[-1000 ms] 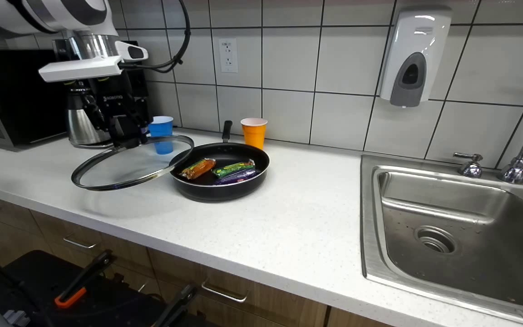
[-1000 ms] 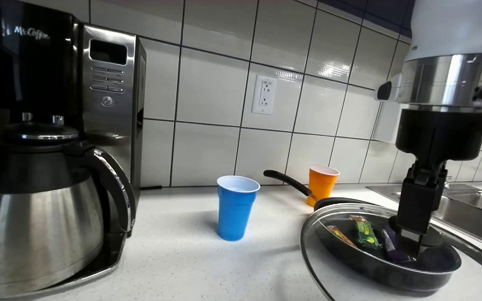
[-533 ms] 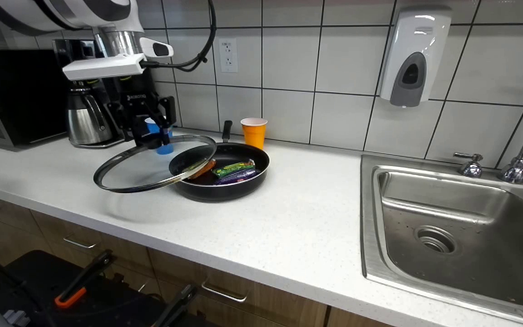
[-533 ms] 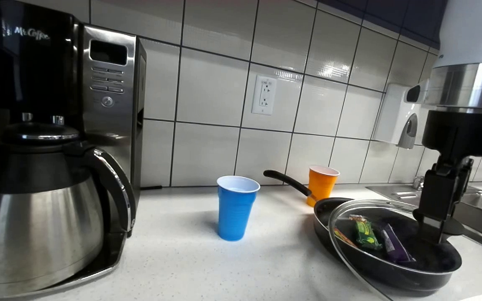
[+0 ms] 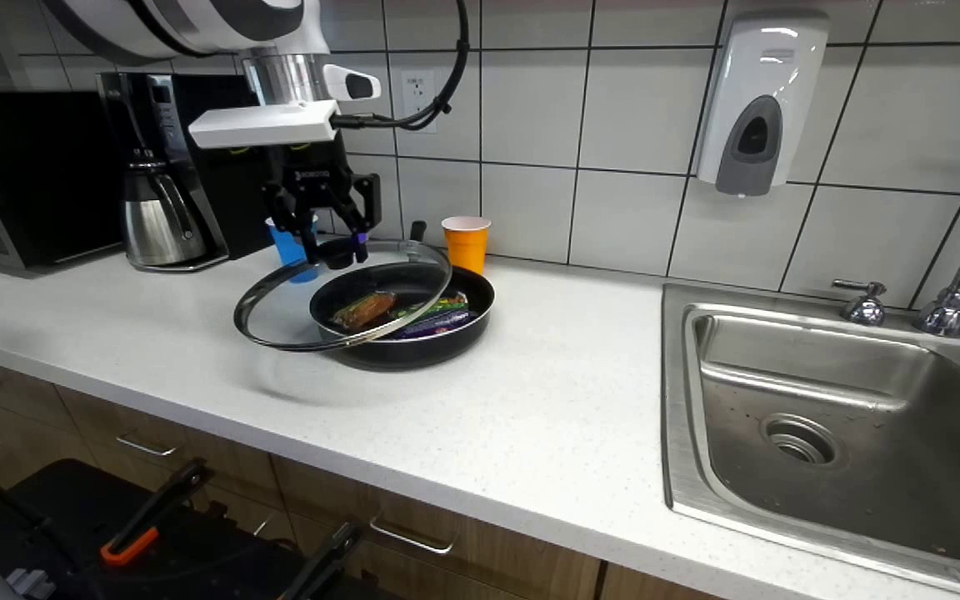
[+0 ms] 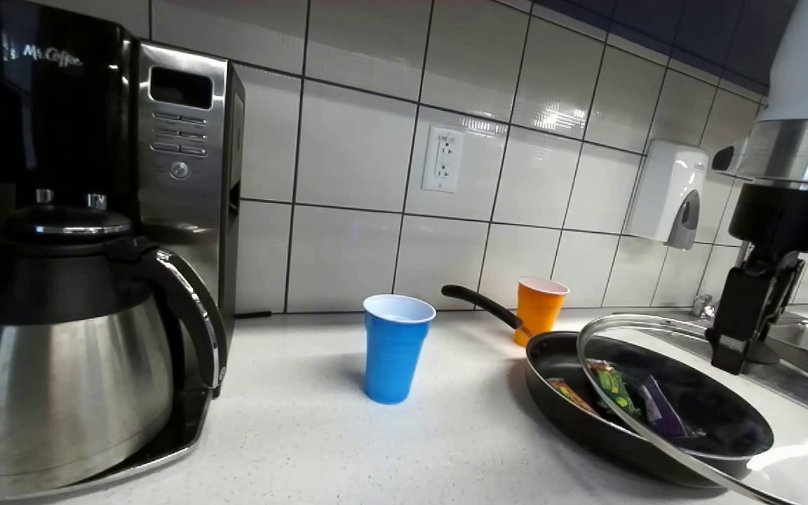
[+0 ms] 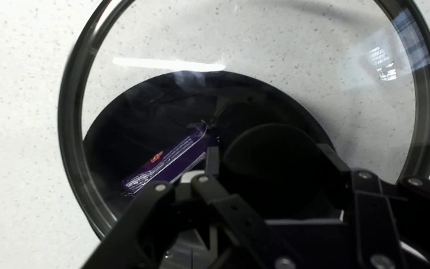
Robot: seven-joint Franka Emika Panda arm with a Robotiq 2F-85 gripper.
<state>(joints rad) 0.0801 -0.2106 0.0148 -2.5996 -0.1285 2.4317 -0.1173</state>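
My gripper [image 5: 335,253] is shut around the black knob [image 7: 271,168] of a clear glass lid [image 5: 301,312] with a dark rim. In the wrist view the knob sits between both fingers. The lid hangs above the counter, looking tilted, its right part over the left half of a black frying pan [image 5: 413,357]. Inside the pan lie an orange wrapped bar [image 5: 363,309], a green one [image 6: 613,388] and a purple one [image 7: 170,160]. Through the glass the bars stay partly visible. The pan's handle [image 6: 481,305] points to the tiled wall.
Behind the lid stands a blue cup [image 6: 397,351], and an orange cup [image 5: 467,242] is beside the pan handle. A coffee maker [image 6: 183,175] and a black microwave [image 5: 38,179] are at the left. A steel sink [image 5: 684,417] lies to the right, below a soap dispenser [image 5: 780,100].
Gripper and lid have travelled rightward in both exterior views, and the lid now overlaps more of the pan. The grip on the knob looks the same. Pan, bars and cups have not moved.
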